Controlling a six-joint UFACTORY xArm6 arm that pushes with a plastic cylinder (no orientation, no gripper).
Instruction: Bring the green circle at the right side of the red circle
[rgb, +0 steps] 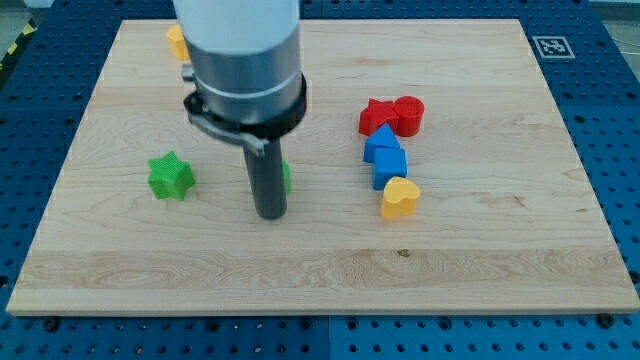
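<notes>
The green circle (287, 178) is almost fully hidden behind the rod; only a green sliver shows at the rod's right edge, near the board's middle. My tip (270, 214) rests on the board just in front of and touching or nearly touching that block. The red circle (409, 115) lies to the view's right and a little higher, touching a red star (377, 116) on its left.
A green star (171, 176) lies left of the rod. Two blue blocks (385, 155) and a yellow heart (399, 198) form a column below the red blocks. A yellow block (178, 42) peeks out at the top left behind the arm. The wooden board (320, 280) sits on a blue pegboard.
</notes>
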